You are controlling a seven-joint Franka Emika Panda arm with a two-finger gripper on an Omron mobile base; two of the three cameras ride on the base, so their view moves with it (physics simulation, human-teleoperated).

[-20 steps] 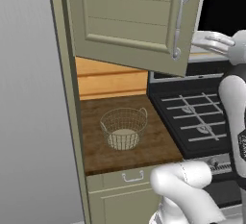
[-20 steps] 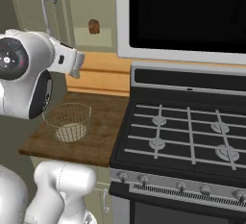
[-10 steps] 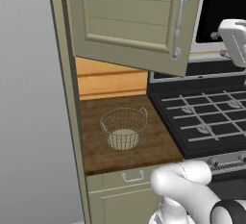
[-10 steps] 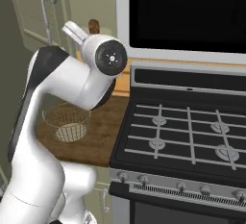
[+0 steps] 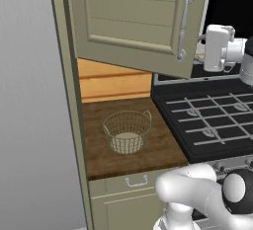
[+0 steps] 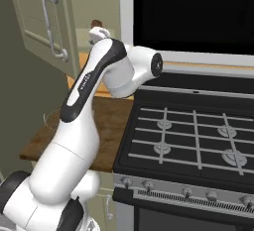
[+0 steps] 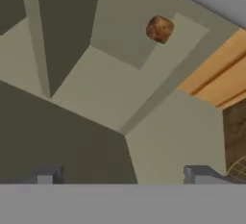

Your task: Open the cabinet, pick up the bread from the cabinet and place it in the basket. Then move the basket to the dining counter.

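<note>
The jaws [image 7: 124,175] stand wide apart with nothing between them, their two grey tips showing at either side of the hand view. Well ahead of them, off to one side of their centre line, the bread [image 7: 159,28] sits alone on the pale floor inside the cabinet [image 5: 133,21], whose door hangs swung open. Far below the jaws, the basket [image 5: 127,131] stands upright on the dark wood table [image 5: 104,157], just beside the stove [image 5: 212,120].

A kitchen, seemingly: stove [image 5: 207,120], cabinet [image 5: 133,17], wooden worktop [image 5: 123,150].
</note>
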